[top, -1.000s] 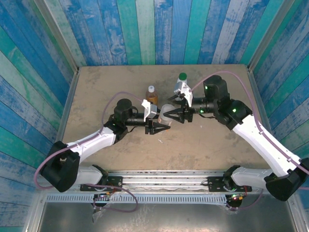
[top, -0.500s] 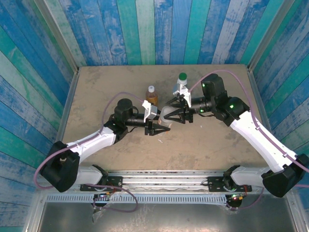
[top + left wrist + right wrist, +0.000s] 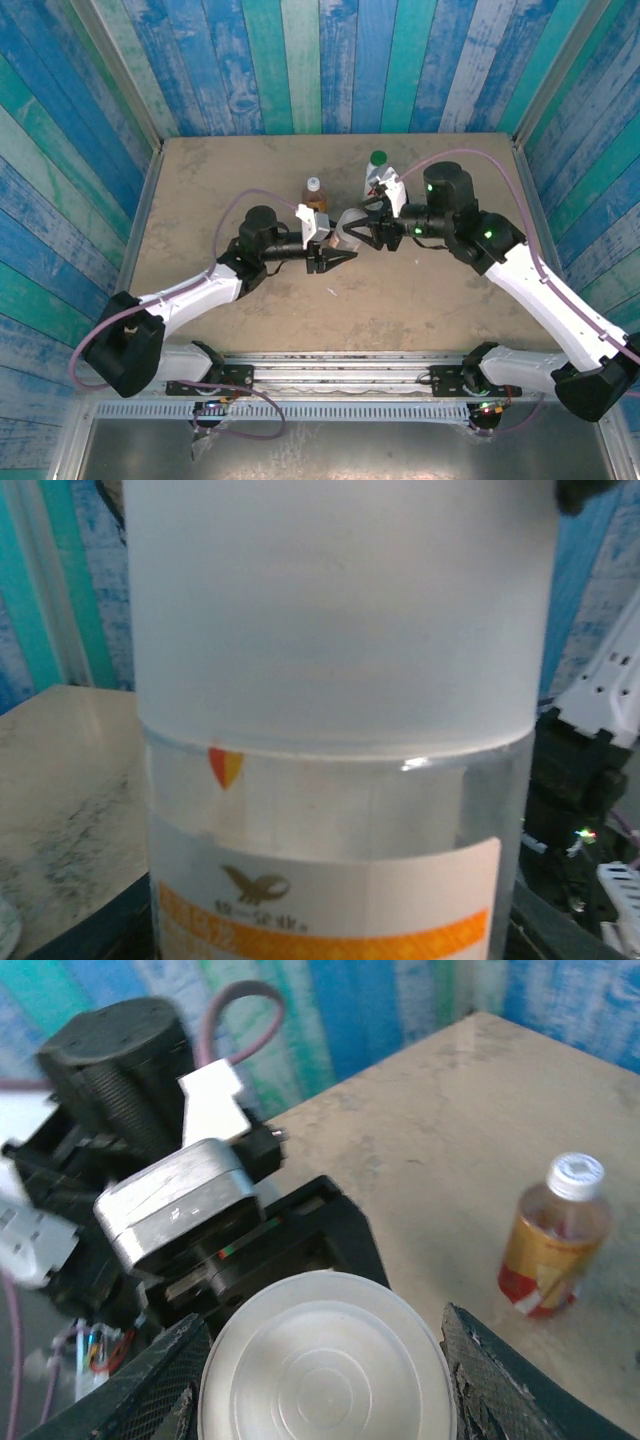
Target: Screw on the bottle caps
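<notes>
Both grippers meet on the clear bottle (image 3: 330,830) above mid-table.
The left gripper (image 3: 338,256) grasps the bottle's body, and the right gripper (image 3: 366,232) has its fingers (image 3: 150,1385) clamped on either side of the grey cap (image 3: 325,1370) seated on it. Since half a second ago the pair has shifted slightly toward the far side, nearer the amber bottle (image 3: 553,1237), and the right wrist has turned.

Both arms reach inward, with grippers facing. The left gripper (image 3: 338,254) clamps the short clear bottle (image 3: 330,860); the right gripper (image 3: 362,232) pinches the pale grey cap (image 3: 325,1360).
</notes>
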Controlling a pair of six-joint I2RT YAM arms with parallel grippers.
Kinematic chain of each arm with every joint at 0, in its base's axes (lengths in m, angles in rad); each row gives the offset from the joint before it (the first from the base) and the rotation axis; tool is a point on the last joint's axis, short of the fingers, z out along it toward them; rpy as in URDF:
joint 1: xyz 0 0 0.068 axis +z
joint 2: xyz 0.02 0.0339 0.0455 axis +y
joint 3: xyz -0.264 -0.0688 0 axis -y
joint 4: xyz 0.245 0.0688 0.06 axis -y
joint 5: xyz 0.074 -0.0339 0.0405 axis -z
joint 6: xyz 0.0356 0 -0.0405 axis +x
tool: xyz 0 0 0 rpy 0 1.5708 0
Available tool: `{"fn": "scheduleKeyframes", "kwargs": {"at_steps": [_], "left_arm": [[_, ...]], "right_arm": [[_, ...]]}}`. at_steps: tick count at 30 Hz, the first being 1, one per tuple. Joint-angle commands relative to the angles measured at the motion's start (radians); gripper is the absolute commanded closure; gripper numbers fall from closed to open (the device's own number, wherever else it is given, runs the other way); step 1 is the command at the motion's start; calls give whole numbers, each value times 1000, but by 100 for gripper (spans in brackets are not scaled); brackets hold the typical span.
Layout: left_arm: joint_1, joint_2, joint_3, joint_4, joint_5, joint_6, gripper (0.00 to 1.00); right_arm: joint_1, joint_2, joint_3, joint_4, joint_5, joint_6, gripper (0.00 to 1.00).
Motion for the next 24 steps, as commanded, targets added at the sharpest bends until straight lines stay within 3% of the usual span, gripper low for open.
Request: {"fn": "scheduleKeyframes", "kwargs": {"at_steps": [1, 4, 10, 17, 24], "left_arm": [[7, 31, 63, 52, -254, 53, 42], [-6, 54, 82, 31, -248, 77, 42], [-7, 32, 37, 57, -263, 68, 42], [-7, 4, -24, 95, -224, 30, 41], [-7, 0, -38, 101, -184, 17, 41]], "right_arm": [[96, 3, -40, -83, 303, 287, 67], [173, 26, -17, -102, 407, 346, 66], [176, 37, 33, -130, 448, 339, 56], [156, 18, 94, -105, 375, 143, 19], [157, 45, 124, -119, 346, 95, 12]]}}
